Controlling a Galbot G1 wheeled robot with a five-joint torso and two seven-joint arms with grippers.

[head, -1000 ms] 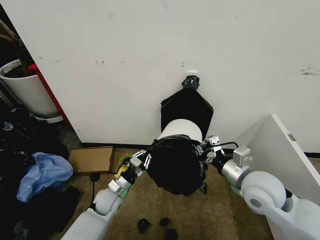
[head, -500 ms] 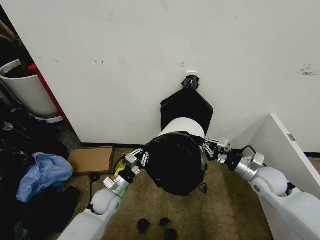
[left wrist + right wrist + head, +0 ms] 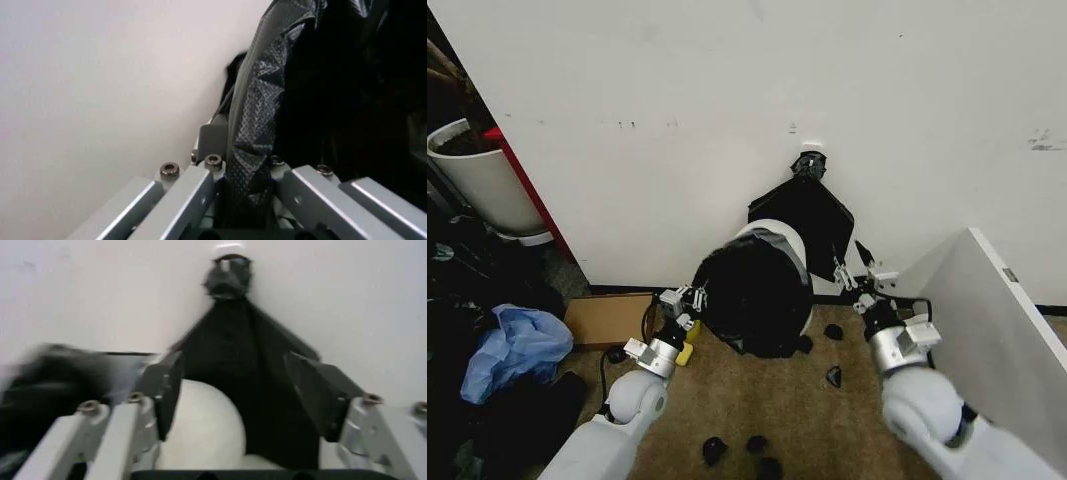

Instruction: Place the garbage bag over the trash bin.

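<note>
Left gripper point(image 3: 689, 298) clenching garbage bag point(image 3: 752, 292) edge, right gripper point(image 3: 864, 268) released; stretching it evenly over trash bin point(image 3: 777, 236) rim

The left gripper point(image 3: 248, 200) pinches a fold of the garbage bag point(image 3: 267, 115) between its fingers point(image 3: 193, 192). More glossy black plastic hangs just beside it, against a white wall point(image 3: 100, 90).
</note>
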